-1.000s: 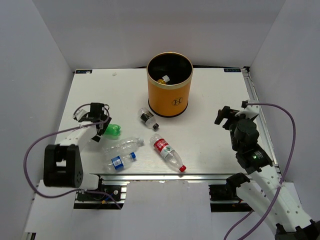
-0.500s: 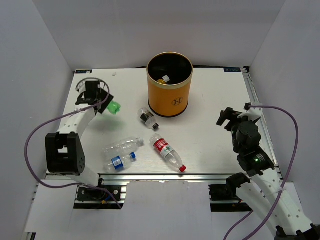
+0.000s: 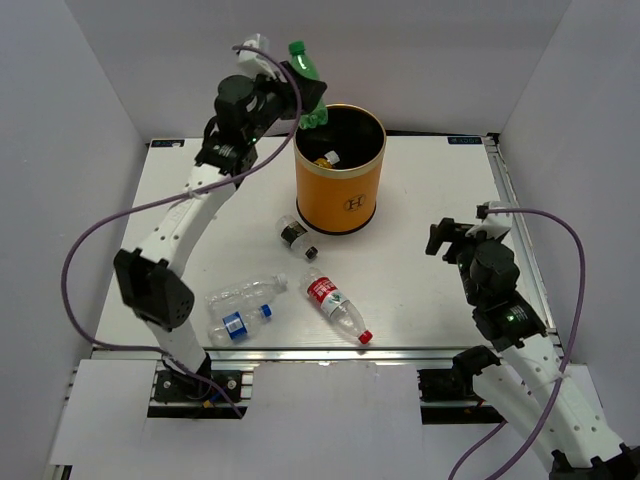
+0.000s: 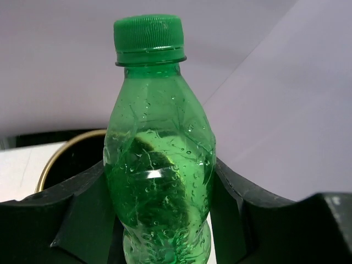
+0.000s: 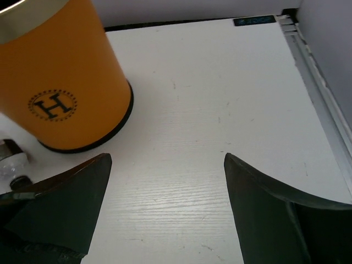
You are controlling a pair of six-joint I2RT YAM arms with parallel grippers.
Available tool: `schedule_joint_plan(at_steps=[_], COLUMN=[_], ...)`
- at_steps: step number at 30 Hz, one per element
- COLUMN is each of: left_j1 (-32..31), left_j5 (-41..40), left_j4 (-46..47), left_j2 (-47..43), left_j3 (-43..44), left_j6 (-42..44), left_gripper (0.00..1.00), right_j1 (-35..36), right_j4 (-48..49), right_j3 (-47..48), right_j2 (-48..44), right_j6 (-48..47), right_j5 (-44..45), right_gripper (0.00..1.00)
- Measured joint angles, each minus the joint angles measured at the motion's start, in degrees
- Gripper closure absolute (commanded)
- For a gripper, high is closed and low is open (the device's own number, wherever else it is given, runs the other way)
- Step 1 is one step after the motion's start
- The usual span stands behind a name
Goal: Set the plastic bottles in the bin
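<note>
Since the earlier frame the green bottle (image 4: 157, 137) is taken away from the bench (image 3: 420, 200) and is carried up to the bin (image 3: 340, 190). It is now held in the air above the left side of the bin's gold rim, with the cap up and a little tilted. It is pinched at its lower body by the left tool (image 4: 159, 217), whose fingers are pressed on it from both sides. The right tool (image 5: 165, 165) is spread wide, nothing is held in it, and it is kept low to the right of the bin.

A yellow bottle with white cap (image 3: 326, 158) is seen inside the bin. Four bottles are left on the bench in front of the bin: the black-label bottle (image 3: 295, 236) nearest to it, then the red-label bottle (image 3: 335, 305), the clear bottle (image 3: 245, 292) and the blue-label bottle (image 3: 238, 322).

The bottles are judged to be light, thin-walled and smooth, so they can dent or slip. A hold across the middle of the body, not at the cap, is advised.
</note>
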Motion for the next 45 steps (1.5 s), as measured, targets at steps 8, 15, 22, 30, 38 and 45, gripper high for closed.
schedule_joint_plan(at_steps=[8,15,22,30,38,45], left_j1=[-3.89,-4.55,-4.50,-3.78,-3.45,-3.45], left_j5=[-0.94,-2.25,-12.37,-33.07,-38.71,-40.46], left_j4=[-5.95,-11.23,-10.21,-8.07,-26.53,-34.86], left_j2=[15.78,15.93,-5.16,-42.75,-42.84,-42.84], left_j3=[13.68,15.74,-5.01,-44.65,-52.50,-53.57], left_j6=[5.64,7.78,9.38,3.06,-13.29,-22.82], left_gripper=[0.02,0.02,0.02,0.02,0.02,0.02], right_j1=[-0.04,0.42,8.46,23.74,30.08,31.50], right_j4=[1.36,1.57,3.39,3.80,1.55,-4.20], right_j3=[-0.17,-0.04,0.07,9.81,20.13,21.81], right_j2=[4.31,12.76,22.75,41.24,59.43,65.33], right_j6=[-4.74,-7.19,-6.71,-7.82,-8.07,-6.27], right_j5=[-19.43,-40.76,-48.17,-41.35,-35.65,-32.74], right_gripper=[0.11,0.11,0.11,0.11,0.11,0.26])
